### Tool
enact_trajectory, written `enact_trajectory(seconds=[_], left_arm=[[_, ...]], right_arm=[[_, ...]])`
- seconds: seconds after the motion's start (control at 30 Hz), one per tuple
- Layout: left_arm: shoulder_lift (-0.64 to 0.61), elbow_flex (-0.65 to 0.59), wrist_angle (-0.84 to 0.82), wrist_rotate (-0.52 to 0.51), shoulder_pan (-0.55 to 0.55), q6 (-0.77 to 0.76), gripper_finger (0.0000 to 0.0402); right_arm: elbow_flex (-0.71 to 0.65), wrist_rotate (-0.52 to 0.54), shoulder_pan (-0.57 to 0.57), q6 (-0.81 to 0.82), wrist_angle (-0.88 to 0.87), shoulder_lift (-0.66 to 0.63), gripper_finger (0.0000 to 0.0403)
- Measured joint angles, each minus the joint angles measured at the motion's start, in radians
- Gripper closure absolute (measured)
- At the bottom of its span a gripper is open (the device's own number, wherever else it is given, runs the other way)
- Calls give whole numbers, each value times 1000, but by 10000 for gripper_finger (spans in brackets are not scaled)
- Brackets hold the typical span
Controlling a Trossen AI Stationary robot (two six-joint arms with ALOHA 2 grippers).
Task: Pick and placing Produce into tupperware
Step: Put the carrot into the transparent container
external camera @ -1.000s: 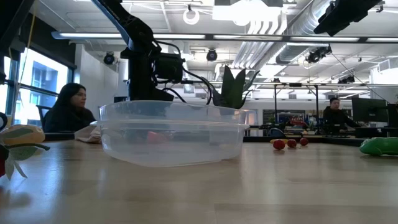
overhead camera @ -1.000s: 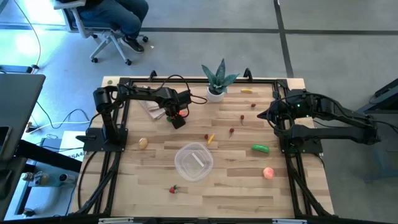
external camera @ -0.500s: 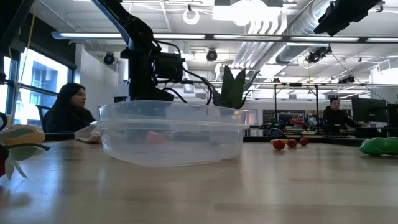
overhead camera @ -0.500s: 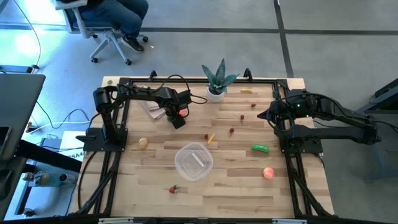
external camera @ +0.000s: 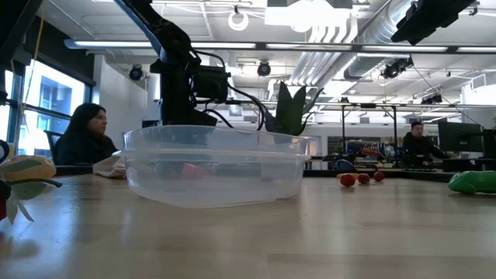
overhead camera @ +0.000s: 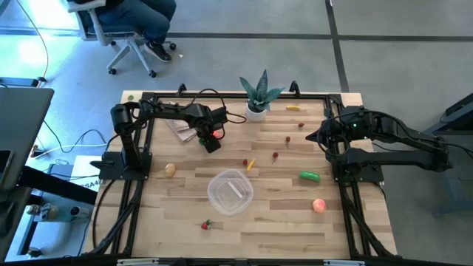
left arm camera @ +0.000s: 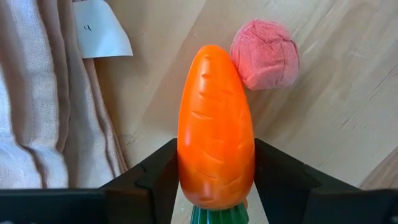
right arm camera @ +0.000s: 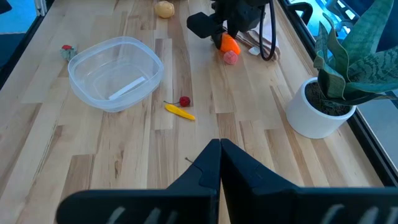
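Orange carrot (left arm camera: 216,130) now sits between my left gripper (left arm camera: 216,186) fingers, clamped on both sides | jaws have narrowed onto it since a second ago, so I judge grasp done, lift next | carrot lies well beyond tupperware (overhead camera: 230,191), beside napkin (left arm camera: 43,106) | right gripper (right arm camera: 219,155) closed, waiting far from tupperware.

the carrot (left arm camera: 216,127) has its green top cut off by the left wrist view's edge, and the beige cloth (left arm camera: 43,99) runs out of frame too. in the low view the tupperware (external camera: 213,164) hides the left gripper's tips.
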Motion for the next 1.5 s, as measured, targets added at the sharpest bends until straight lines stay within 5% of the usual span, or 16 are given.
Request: enact_trajectory(seconds=[0.97,1.27,1.5], left_arm=[[-59,57,-81,-16,-3,30,234],[-230,70,-101,20,-51,2,234],[-389,70,-43,52,-214,-34,234]], right_arm=[[0,0,0,0,0,0,402],[0,-2,0,0,0,0,402],[0,-2,0,0,0,0,402]])
